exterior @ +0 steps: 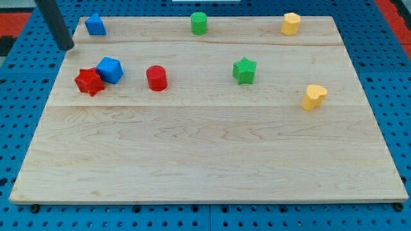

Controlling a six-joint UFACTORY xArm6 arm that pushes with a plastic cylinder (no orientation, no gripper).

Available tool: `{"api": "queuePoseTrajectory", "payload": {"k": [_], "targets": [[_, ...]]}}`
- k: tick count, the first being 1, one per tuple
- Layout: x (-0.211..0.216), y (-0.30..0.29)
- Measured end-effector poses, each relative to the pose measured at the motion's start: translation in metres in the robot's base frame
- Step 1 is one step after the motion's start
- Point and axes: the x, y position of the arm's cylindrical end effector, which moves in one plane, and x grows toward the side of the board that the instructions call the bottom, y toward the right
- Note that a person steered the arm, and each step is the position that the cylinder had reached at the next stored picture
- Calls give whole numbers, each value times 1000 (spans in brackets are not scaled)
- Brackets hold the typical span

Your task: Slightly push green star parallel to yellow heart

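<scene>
The counter is a pale wooden board lying on a blue pegboard, and its whole lower half toward the view's bottom carries nothing; no container shows anywhere on it. Nearest the view's bottom among the blocks is the yellow heart, at the view's right, standing apart from the rest. A little farther up and to its left sits the green star, a small bright green block with blunt points, resting flat on the wood and touching nothing; it lies slightly higher in the view than the heart. On the same band toward the view's left stands the red cylinder, and beyond it the red star with the blue block, seemingly a faceted cube, pressed against its upper right side. Along the far edge at the view's top are a blue block of unclear shape, a green cylinder and a yellow block whose shape is hard to read. There is no pincer on this arm, only a dark rod; my tip rests just off the board's upper left edge, holding nothing, well apart from the green star.
</scene>
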Motion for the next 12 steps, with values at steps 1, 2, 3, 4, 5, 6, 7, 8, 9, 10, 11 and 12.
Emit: {"api": "queuePoseTrajectory", "payload": {"k": [1, 2, 3, 4, 5, 6, 7, 8, 9, 10, 11, 12], "targets": [[14, 33], [34, 75], [57, 102], [75, 138], [88, 169], [76, 181], [40, 212], [29, 319], [30, 395], [63, 428], [78, 427], [66, 414]]}}
